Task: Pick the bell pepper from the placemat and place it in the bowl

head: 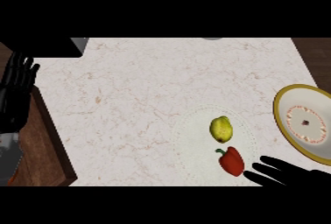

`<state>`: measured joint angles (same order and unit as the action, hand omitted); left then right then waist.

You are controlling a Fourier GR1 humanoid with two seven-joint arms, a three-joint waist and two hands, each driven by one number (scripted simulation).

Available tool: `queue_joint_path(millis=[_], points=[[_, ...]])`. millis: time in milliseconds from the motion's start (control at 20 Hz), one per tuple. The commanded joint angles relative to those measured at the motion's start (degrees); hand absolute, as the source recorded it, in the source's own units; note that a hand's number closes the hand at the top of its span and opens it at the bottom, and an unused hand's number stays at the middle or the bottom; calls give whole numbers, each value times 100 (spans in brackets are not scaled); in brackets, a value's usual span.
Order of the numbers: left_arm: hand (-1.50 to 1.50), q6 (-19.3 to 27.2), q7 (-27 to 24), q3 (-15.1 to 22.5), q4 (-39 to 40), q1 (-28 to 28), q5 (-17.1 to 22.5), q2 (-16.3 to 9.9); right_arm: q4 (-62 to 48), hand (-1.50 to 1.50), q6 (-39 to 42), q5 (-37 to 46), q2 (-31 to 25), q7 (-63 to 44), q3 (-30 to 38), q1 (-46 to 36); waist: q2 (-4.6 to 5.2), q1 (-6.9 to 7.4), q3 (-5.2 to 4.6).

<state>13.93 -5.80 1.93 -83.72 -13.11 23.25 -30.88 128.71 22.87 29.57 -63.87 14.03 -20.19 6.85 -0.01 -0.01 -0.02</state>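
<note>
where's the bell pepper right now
In the head view the red bell pepper lies low on the placemat, lower right, just below the yellow fruit and beside the right hand.

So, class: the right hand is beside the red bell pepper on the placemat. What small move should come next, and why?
Probably slide the right hand a little left and curl its fingers round the bell pepper. Its fingers are straight, just short of the pepper, which lies unheld on the placemat; the bowl waits to the right.

bowl (304,122) – right rim cut off
</note>
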Motion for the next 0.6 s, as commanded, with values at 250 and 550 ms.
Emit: queue_joint_path(millis=[250, 550], points=[[0, -356, 123, -316, 3, 69, -162, 166, -702, -150, 454, 1022, 1057, 123, -473, -240, -4, 2, 2], [0, -365, 237, -270, 175, -237, -391, 361, -2378, -150, 285, 1724, 1986, 397, -740, -1135, 13, 44, 4]])
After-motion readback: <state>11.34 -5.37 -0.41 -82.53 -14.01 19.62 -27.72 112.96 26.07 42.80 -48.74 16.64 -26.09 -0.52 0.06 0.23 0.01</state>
